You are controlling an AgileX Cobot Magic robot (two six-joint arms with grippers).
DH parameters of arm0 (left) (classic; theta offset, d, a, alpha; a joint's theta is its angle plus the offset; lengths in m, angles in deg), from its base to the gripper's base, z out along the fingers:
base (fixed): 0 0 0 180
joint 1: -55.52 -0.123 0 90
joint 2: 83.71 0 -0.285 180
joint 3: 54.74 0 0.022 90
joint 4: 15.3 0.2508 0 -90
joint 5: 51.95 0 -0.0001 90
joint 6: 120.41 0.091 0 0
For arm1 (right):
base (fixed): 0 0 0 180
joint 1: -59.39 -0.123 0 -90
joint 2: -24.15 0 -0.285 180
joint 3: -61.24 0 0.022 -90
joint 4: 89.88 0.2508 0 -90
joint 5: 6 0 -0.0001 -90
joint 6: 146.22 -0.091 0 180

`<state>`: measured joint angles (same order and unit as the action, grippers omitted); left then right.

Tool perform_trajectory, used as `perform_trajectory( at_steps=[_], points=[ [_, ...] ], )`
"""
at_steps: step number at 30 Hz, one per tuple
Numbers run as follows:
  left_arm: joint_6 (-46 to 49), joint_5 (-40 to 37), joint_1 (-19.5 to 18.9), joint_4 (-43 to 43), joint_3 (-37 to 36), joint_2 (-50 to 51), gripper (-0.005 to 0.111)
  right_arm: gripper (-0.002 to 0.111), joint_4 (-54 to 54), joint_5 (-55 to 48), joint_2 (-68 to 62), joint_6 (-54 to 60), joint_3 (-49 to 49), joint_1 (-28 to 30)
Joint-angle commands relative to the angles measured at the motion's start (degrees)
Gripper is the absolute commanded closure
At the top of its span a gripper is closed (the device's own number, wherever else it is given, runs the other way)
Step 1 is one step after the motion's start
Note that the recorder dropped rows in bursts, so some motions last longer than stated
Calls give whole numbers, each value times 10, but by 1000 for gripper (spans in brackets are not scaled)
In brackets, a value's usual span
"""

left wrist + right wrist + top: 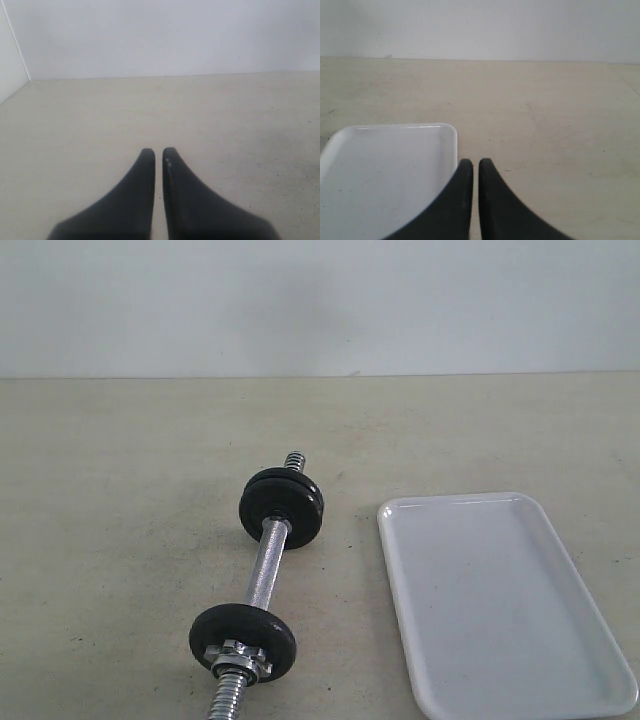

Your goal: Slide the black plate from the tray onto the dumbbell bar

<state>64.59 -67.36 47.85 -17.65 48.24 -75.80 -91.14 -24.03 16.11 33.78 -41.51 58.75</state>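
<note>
The dumbbell bar [267, 565] lies on the table, left of the tray, running from near to far. Two black plates [281, 503] sit side by side at its far end, and one black plate [243, 637] at its near end behind a silver star nut [242, 655]. The white tray [500, 600] on the right shows only its bare surface. Neither arm appears in the exterior view. My left gripper [158, 151] is shut over bare tabletop. My right gripper [472, 162] is shut with nothing in it, just beside a corner of the tray [385, 170].
Beige tabletop [120, 490] stretches around the bar and tray to a plain pale wall [320, 300] at the back. Threaded rod ends stick out past the plates at the far end [295, 460] and the near end [225, 700].
</note>
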Motion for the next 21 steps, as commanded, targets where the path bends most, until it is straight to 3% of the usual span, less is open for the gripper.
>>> perform_trajectory(
  at_steps=[1, 21],
  points=[
    [-8, 8, 3, 3, -2, -1, 102, 106, -3, 9, 3, 0, 0, 3],
    [-8, 4, 3, -30, -2, -1, 102, 106, -3, 9, 3, 0, 0, 3]
  ],
)
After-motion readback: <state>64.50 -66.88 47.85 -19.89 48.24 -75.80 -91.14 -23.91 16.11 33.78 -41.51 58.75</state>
